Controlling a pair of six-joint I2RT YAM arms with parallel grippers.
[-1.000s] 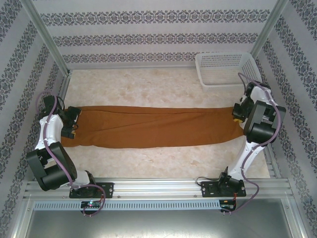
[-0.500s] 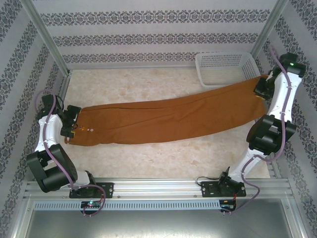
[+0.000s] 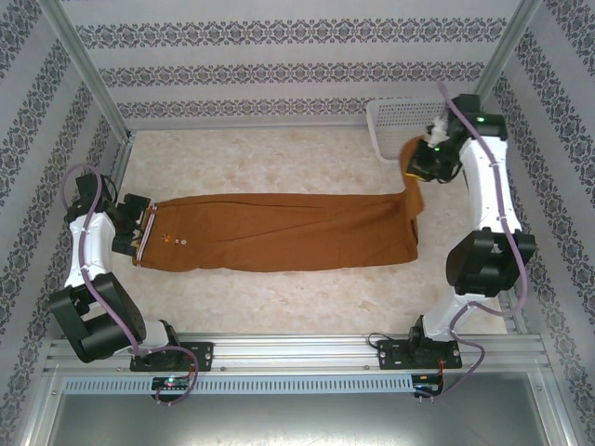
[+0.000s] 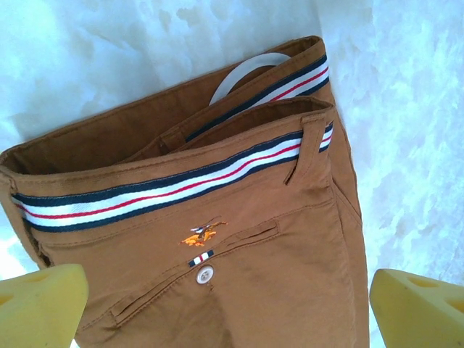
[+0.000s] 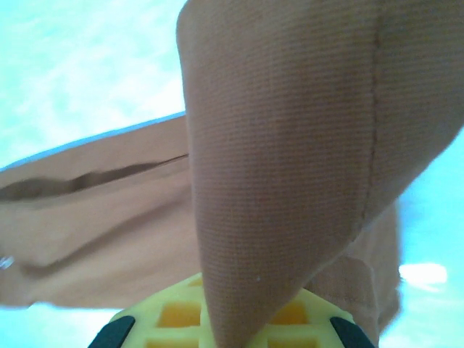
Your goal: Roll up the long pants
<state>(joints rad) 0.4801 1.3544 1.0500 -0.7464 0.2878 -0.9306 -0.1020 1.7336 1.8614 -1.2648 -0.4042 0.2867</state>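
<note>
Lifting the cuffs (image 3: 410, 178) of the pants (image 3: 279, 232) off the bench (image 3: 279, 158) at upper right, pinched tight in the right gripper (image 3: 423, 160), now swung back inward from the frame's edge. Waistband (image 4: 167, 185) flat at mid-left before the wide-spread, empty left gripper (image 3: 135, 226). Probably starting the roll.

nothing I can actually read anywhere, just a little orange stitched emblem (image 4: 201, 233) on the long pants (image 4: 275, 297) under the striped waistband (image 4: 167, 187), maybe a horse and rider, no letters
</note>
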